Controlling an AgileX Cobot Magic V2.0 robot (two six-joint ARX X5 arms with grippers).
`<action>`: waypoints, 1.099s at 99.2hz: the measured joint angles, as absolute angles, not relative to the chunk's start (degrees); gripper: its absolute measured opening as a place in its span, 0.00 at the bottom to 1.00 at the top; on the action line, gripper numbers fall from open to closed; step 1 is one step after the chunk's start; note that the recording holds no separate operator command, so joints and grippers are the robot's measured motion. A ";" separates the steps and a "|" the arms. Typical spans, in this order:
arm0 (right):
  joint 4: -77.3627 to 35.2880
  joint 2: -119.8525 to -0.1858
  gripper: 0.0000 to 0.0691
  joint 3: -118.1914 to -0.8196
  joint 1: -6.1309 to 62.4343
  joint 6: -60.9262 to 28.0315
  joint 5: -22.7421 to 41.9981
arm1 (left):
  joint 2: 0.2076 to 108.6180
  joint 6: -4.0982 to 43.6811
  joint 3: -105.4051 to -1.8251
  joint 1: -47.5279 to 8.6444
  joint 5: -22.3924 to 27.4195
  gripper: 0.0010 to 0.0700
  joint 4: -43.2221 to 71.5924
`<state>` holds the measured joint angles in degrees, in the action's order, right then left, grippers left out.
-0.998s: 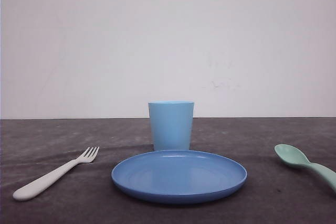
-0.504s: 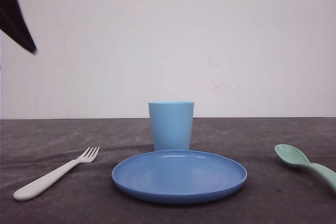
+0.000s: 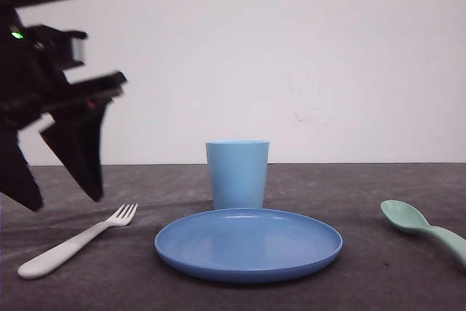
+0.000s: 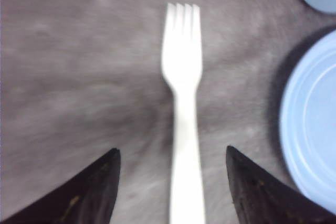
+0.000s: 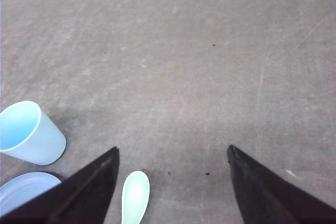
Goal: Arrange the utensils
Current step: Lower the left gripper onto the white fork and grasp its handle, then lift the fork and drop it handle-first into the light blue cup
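Our left end effector hangs released above the fork; our right end effector, released, above the spoon.

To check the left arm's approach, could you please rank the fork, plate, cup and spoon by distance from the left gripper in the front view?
From the left gripper:
1. Fork, just below it, on the left.
2. Plate, centre.
3. Cup, behind the plate; close to it in rank.
4. Spoon, far right.
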<state>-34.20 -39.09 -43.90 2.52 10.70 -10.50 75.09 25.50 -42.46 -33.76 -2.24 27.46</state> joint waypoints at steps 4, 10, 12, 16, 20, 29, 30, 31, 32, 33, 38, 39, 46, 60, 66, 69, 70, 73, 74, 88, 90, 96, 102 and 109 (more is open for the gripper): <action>-34.30 -39.09 0.59 -43.90 2.52 10.70 -10.50 | 75.94 25.80 -42.46 -34.48 -2.81 0.54 26.70; -34.81 -39.09 0.59 -43.90 2.52 10.70 -10.50 | 77.03 26.28 -42.46 -35.48 -3.29 0.53 25.82; -35.00 -39.09 0.59 -43.90 2.52 10.70 -10.50 | 77.41 26.41 -42.46 -35.77 -3.53 0.53 25.45; -35.33 -39.09 0.59 -43.90 2.52 10.70 -10.50 | 78.11 26.61 -42.46 -36.40 -4.25 0.51 24.77; -35.38 -39.09 0.59 -43.90 2.52 10.70 -10.50 | 78.78 26.70 -42.46 -36.88 -4.62 0.48 24.23; -35.35 -39.09 0.59 -43.90 2.52 10.70 -10.50 | 80.27 27.05 -42.46 -37.63 -5.82 0.43 23.07; -35.35 -39.09 0.59 -43.90 2.52 10.70 -10.50 | 80.47 27.07 -42.46 -37.67 -5.91 0.43 22.94; -35.35 -39.09 0.59 -43.90 2.52 10.70 -10.50 | 80.64 27.09 -42.46 -37.69 -6.00 0.43 22.79; -35.35 -39.09 0.59 -43.90 2.52 10.70 -10.50 | 80.79 27.09 -42.46 -37.71 -6.04 0.43 22.61; -35.35 -39.09 0.59 -43.90 2.52 10.70 -10.50 | 80.95 27.11 -42.46 -37.76 -6.07 0.42 22.46; -35.35 -39.09 0.59 -43.90 2.52 10.70 -10.50 | 81.80 27.16 -42.46 -37.87 -6.13 0.40 21.87; -35.35 -39.09 0.59 -43.90 2.52 10.70 -10.50 | 81.95 27.20 -42.46 -37.91 -6.13 0.40 21.76; -35.35 -39.09 0.59 -43.90 2.52 10.70 -10.50 | 83.07 27.27 -42.46 -38.04 -6.15 0.37 21.34; -35.35 -39.09 0.59 -43.90 2.52 10.70 -10.50 | 84.03 27.24 -42.70 -38.13 -6.90 0.27 21.26; -35.35 -39.09 0.59 -43.90 2.52 10.70 -10.50 | 84.27 27.24 -42.81 -38.13 -7.25 0.19 21.17; -35.35 -39.09 0.59 -43.90 2.52 10.70 -10.50 | 84.34 27.24 -42.81 -38.13 -7.27 0.14 21.08; -35.35 -39.09 0.59 -43.90 2.52 10.70 -10.50 | 84.34 27.24 -42.81 -38.15 -7.27 0.13 21.06; -35.35 -39.09 0.59 -43.90 2.52 10.70 -10.50 | 84.36 27.24 -42.85 -38.17 -7.29 0.08 21.04; -35.35 -39.09 0.59 -43.90 2.52 10.70 -10.50 | 84.36 27.24 -42.92 -38.20 -7.29 0.07 21.02; -35.35 -39.09 0.59 -43.90 2.52 10.70 -10.50 | 84.51 26.92 -43.66 -38.89 -7.62 0.05 21.98; -35.35 -39.09 0.59 -43.90 2.52 10.70 -10.50 | 84.60 26.76 -43.92 -39.05 -7.75 0.05 22.39; -35.35 -39.09 0.59 -43.90 2.52 10.70 -10.50 | 84.60 26.28 -45.17 -39.55 -9.02 0.05 23.42; -35.35 -39.09 0.59 -43.90 2.52 10.70 -10.50 | 84.44 25.54 -46.87 -39.79 -10.41 0.05 23.81; -35.35 -39.09 0.59 -43.90 2.52 10.70 -10.50 | 83.26 24.60 -48.88 -39.90 -12.47 0.05 23.77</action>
